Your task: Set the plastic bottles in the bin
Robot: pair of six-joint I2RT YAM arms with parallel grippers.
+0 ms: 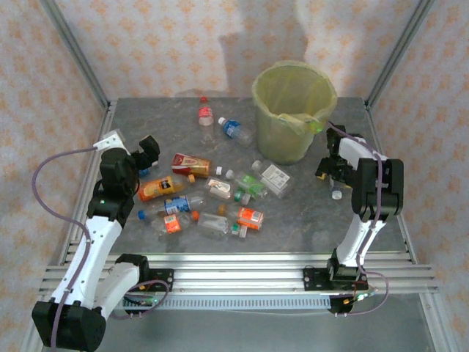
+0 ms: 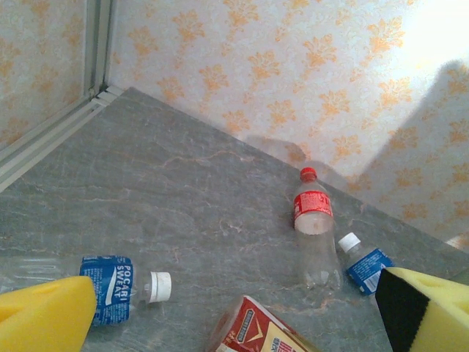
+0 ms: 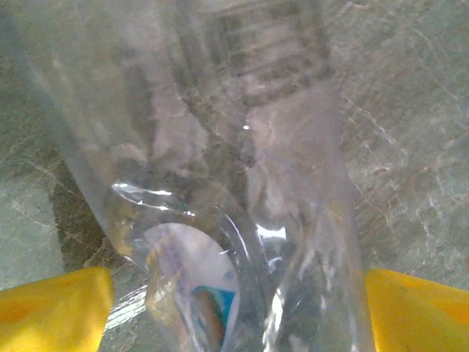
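Note:
The bin [image 1: 264, 95] stands at the back right of the table. Several plastic bottles [image 1: 212, 194] lie scattered in the middle. A red-labelled one [image 1: 206, 116] and a blue-labelled one [image 1: 234, 130] lie nearer the bin. My right gripper [image 1: 333, 178] is low on the table to the right of the bin, over a clear bottle [image 1: 336, 193]. In the right wrist view this clear bottle [image 3: 242, 183] fills the gap of the open right gripper [image 3: 238, 308], its yellow pads [image 3: 51, 308] on either side. My left gripper [image 1: 150, 150] hangs open at the left, above a blue-labelled bottle [image 2: 110, 288] and a red-and-yellow one [image 2: 256, 330].
The table's metal frame posts [image 1: 80, 59] and the patterned walls close in the back and sides. Bare grey table [image 2: 183, 183] lies between the left gripper [image 2: 234, 323] and the back left corner. A red-capped bottle [image 2: 314, 220] and a white-capped one [image 2: 366, 268] lie near the back wall.

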